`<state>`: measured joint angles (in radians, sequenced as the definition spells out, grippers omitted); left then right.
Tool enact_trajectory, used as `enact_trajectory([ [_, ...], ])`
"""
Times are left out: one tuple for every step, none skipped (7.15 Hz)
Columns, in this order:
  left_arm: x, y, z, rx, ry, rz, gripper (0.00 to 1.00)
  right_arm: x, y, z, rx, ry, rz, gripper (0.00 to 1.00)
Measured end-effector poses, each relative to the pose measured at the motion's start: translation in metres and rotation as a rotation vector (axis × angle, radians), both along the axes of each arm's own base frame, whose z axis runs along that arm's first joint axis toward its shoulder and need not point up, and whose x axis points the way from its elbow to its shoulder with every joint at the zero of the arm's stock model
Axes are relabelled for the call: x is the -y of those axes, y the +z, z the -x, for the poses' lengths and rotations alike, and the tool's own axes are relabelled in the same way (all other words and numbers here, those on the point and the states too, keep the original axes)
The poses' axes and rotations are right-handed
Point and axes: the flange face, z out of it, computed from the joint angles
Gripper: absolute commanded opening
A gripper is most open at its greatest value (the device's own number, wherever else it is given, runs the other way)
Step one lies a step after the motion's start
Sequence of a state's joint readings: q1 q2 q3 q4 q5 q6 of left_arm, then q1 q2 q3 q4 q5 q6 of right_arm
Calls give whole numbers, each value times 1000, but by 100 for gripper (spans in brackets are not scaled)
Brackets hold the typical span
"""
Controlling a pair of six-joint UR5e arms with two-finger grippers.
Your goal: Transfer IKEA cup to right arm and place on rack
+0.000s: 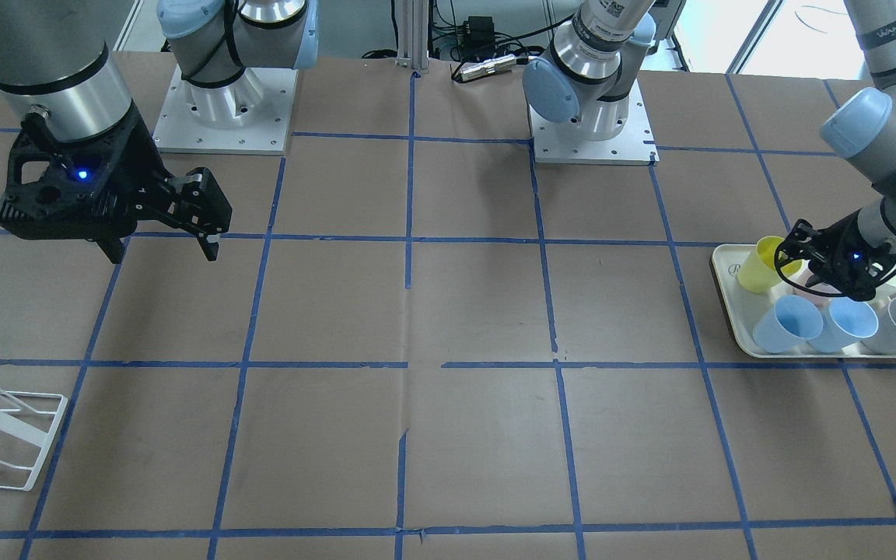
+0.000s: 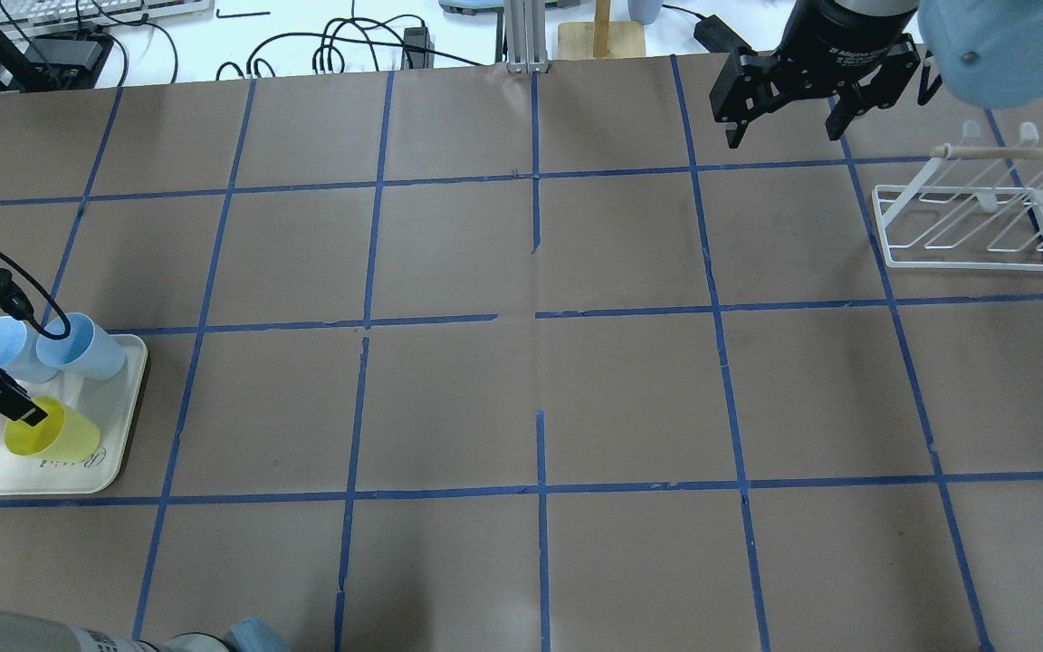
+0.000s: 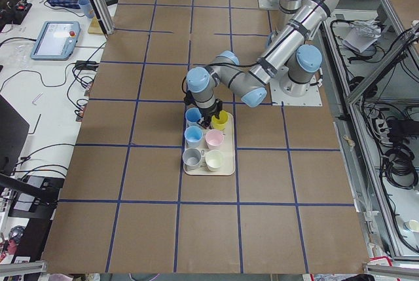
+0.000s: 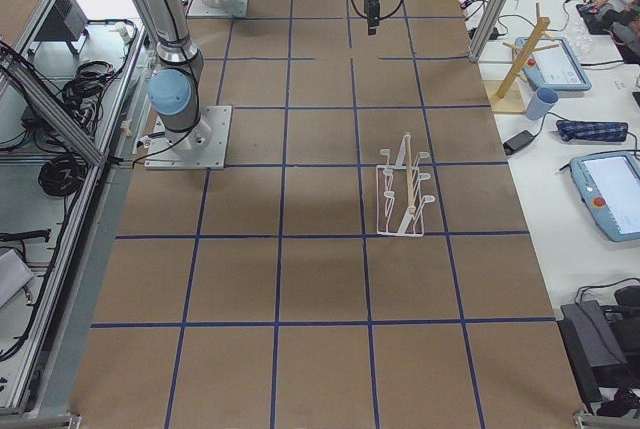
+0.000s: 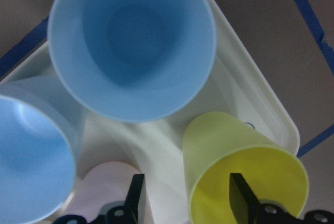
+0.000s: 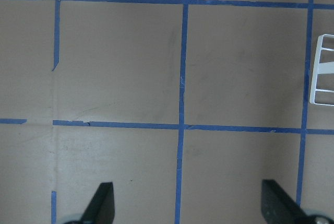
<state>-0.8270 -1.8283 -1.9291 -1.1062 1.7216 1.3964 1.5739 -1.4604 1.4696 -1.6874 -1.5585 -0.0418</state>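
The left arm (image 3: 281, 52) bends low over the cream rounded tray (image 5: 245, 93) at the left end of the brown taped surface (image 2: 449, 398). Its black left claw (image 5: 187, 195) is spread wide and straddles the wall of the bright lemon-yellow tapered plastic cup (image 5: 235, 140), one finger inside and one outside. The right claw (image 2: 784, 136) hangs wide over open surface near the white wire rack (image 2: 972, 265), well apart from the cup.
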Motion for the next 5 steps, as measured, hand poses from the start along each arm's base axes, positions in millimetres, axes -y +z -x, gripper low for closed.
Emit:
enact_trajectory([
  [0, -1, 0, -2, -1, -4, 0, 0, 0, 0, 0, 1, 0, 100],
  [0, -2, 1, -5, -3, -9, 0, 0, 0, 0, 0, 1, 0, 100],
  [0, -2, 2, -11, -4, -16, 0, 0, 0, 0, 0, 1, 0, 100],
  [-2, 0, 5, -19, -5, -24, 0, 0, 0, 0, 0, 1, 0, 100],
  [-3, 5, 7, -26, -7, -31, 0, 0, 0, 0, 0, 1, 0, 100],
])
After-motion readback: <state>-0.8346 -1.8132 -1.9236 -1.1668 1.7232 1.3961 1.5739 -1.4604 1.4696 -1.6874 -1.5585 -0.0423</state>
